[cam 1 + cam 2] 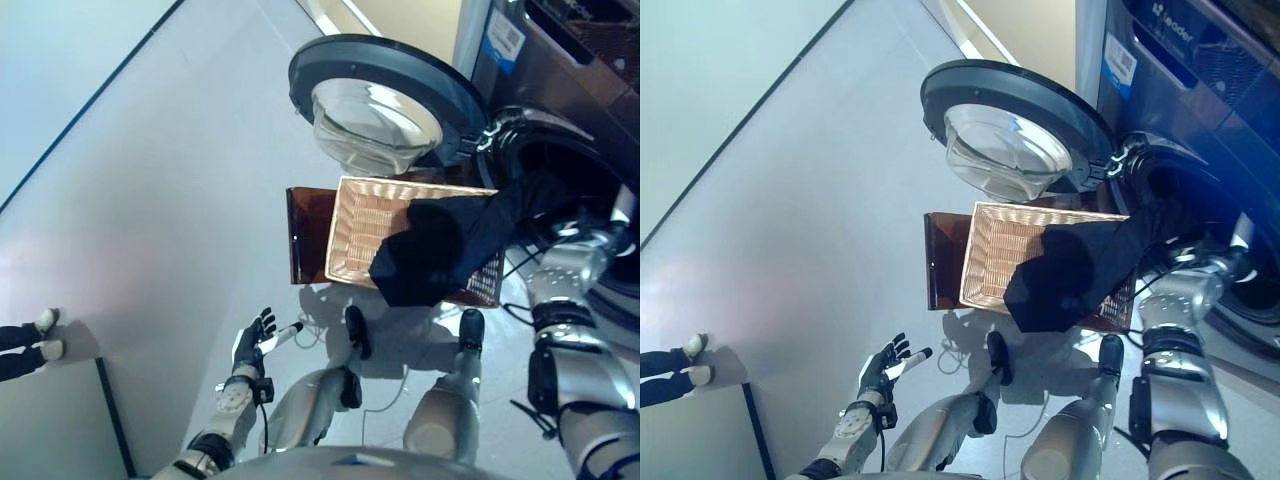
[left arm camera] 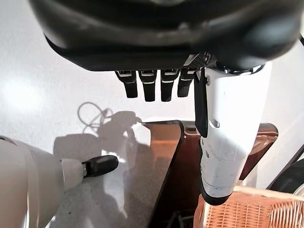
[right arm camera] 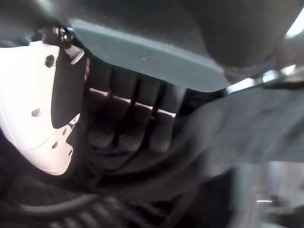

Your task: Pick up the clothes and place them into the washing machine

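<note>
A dark garment [image 1: 440, 250] hangs stretched from over the wicker basket [image 1: 360, 225] up to the washing machine's drum opening [image 1: 590, 170]. My right hand [image 3: 128, 123] is at the mouth of the drum, its fingers curled into the dark cloth. In the eye views that hand shows at the drum's mouth, with its white thumb in view. The machine's round door [image 1: 380, 100] stands swung open above the basket. My left hand [image 1: 252, 345] hovers low on the left over the floor, its fingers [image 2: 152, 83] straight and holding nothing.
The basket rests on a low brown stand [image 1: 305, 235] in front of the machine. A person's feet [image 1: 45, 335] show at the far left edge. A white panel [image 1: 50, 420] lies on the floor at the lower left.
</note>
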Controlling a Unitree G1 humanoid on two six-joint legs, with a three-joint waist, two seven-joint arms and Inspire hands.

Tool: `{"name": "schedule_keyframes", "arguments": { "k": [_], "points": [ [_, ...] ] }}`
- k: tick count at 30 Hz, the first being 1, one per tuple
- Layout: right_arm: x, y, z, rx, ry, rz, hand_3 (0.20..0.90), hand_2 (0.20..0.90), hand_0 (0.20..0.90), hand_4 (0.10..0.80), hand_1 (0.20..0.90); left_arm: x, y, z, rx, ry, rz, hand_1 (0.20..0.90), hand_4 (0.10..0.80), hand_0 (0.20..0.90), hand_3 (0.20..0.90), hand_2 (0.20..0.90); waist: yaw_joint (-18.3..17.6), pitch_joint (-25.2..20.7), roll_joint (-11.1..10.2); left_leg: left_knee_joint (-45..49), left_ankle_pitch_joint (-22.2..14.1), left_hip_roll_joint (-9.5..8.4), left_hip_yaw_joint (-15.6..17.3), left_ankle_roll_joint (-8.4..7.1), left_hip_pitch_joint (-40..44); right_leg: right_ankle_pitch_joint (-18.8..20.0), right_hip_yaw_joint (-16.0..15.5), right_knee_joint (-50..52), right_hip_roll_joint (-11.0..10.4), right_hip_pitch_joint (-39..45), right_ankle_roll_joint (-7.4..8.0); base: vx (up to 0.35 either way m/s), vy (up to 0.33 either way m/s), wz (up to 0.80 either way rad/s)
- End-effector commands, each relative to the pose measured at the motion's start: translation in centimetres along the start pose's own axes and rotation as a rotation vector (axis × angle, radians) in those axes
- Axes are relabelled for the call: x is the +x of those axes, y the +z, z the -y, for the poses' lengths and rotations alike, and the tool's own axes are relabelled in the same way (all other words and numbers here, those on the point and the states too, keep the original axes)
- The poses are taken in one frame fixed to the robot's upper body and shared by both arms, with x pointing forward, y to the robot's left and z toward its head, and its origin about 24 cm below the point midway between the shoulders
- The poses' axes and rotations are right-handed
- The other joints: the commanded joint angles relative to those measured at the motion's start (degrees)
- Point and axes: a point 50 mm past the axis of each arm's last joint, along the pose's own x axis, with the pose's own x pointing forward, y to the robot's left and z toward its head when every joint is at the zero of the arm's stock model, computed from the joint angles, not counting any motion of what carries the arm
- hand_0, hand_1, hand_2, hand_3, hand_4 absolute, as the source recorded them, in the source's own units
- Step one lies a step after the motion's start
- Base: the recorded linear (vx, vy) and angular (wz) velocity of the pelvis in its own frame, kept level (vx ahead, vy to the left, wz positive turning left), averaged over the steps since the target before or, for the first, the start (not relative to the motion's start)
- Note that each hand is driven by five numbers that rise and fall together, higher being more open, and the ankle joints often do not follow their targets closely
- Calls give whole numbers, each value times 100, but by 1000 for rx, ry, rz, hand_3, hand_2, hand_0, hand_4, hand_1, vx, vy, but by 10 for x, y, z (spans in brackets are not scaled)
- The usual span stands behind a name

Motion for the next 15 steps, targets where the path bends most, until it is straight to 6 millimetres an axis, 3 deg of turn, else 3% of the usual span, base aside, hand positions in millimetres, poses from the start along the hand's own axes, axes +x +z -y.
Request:
{"name": "schedule_keyframes", "arguments": {
  "k": [1, 6, 7, 8, 15],
  "points": [
    [-24, -21, -29, -183, 273, -20, 200, 200, 200, 300, 200, 10, 19, -14, 37, 93, 64, 900, 800, 900, 900, 900, 44, -406, -179, -43, -236, 175, 74, -583, 323, -94, 14, 670, 130, -175, -300, 52, -41, -16],
    [-73, -67, -19, -353, 388, -185, 200, 200, 200, 300, 200, 12, 17, -21, 53, 158, 33, 900, 800, 900, 900, 900, -23, -601, -640, -43, -272, 279, 86, -600, 495, -62, -46, 559, 202, 71, -314, 61, -54, -3],
    [-73, -67, -19, -353, 388, -185, 200, 200, 200, 300, 200, 12, 17, -22, 53, 159, 34, 900, 800, 900, 900, 900, -24, -613, -640, -43, -258, 280, 86, -598, 473, -41, -47, 544, 204, 56, -317, 95, -56, -6],
    [-85, -78, -13, -385, 402, -235, 200, 200, 200, 300, 200, 13, 19, -24, 65, 175, 34, 900, 800, 900, 900, 900, -22, -714, -803, -43, -275, 313, 71, -599, 551, -40, -89, 498, 225, 167, -309, 90, -42, -5],
    [-118, -114, 5, -416, 406, -416, 200, 200, 200, 300, 200, 12, 16, -35, 123, 209, 9, 900, 800, 900, 900, 900, 32, -1039, -1262, -43, -372, 400, 72, -608, 928, -55, -141, 359, 324, 585, -300, 97, -32, -4]
  ]
}}
